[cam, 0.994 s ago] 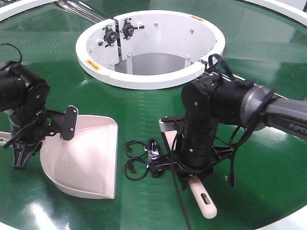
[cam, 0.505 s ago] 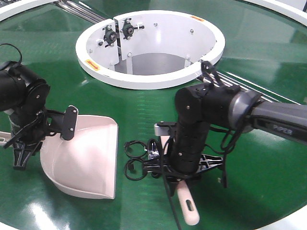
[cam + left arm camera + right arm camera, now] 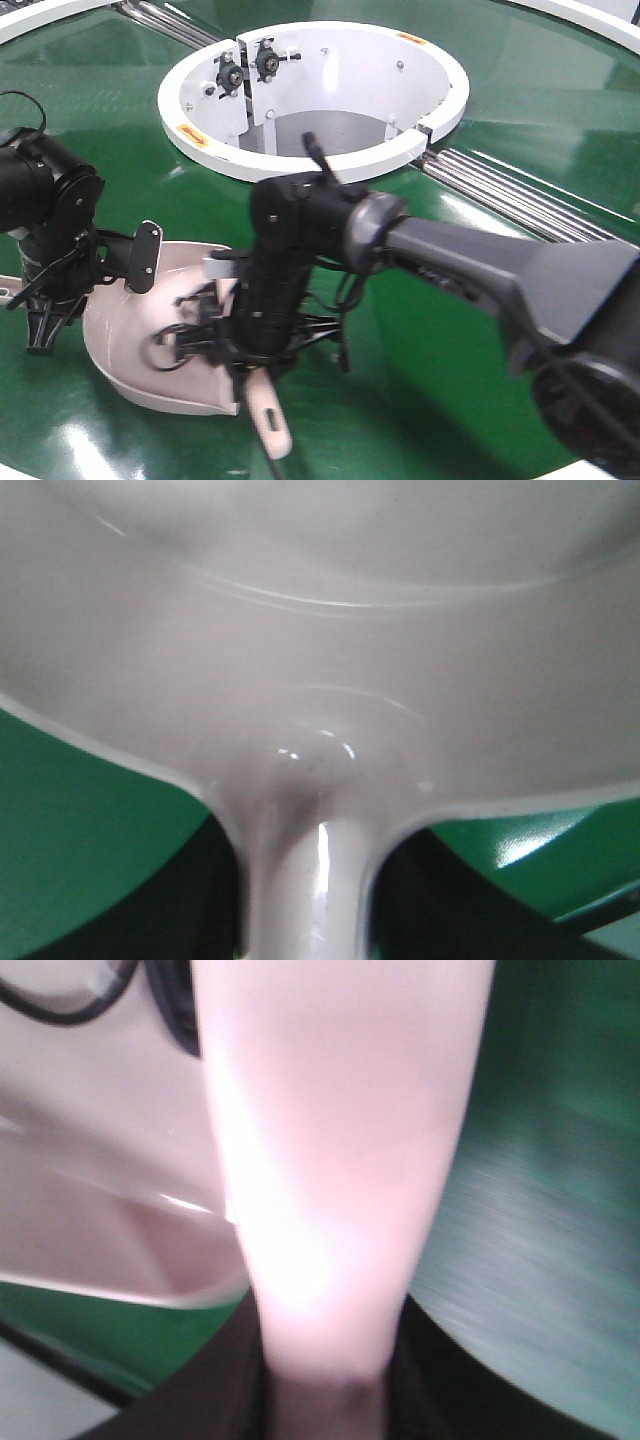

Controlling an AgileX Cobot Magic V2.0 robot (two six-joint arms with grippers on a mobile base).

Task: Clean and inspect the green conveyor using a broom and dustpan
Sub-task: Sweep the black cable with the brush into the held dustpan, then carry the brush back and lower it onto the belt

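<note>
The pale pink dustpan (image 3: 140, 350) lies on the green conveyor (image 3: 400, 400) at the left. My left gripper (image 3: 305, 930) is shut on the dustpan's handle (image 3: 305, 880), a dark finger on each side. The right arm reaches across the belt, and my right gripper (image 3: 325, 1400) is shut on the broom (image 3: 340, 1140). The broom's slotted handle (image 3: 268, 420) sticks out toward the front, while its head is hidden under the wrist at the dustpan's lip. Black cable loops (image 3: 175, 345) lie on the dustpan's floor.
A white ring-shaped housing (image 3: 320, 160) stands behind the dustpan at the middle back. Steel rollers (image 3: 520, 195) show in a belt seam at the right. The conveyor's pale outer edge (image 3: 30, 470) runs along the front left.
My right arm has swept left with the broom, and the black cable loops have gone from the bare belt onto the dustpan. The left arm and dustpan have stayed put.
</note>
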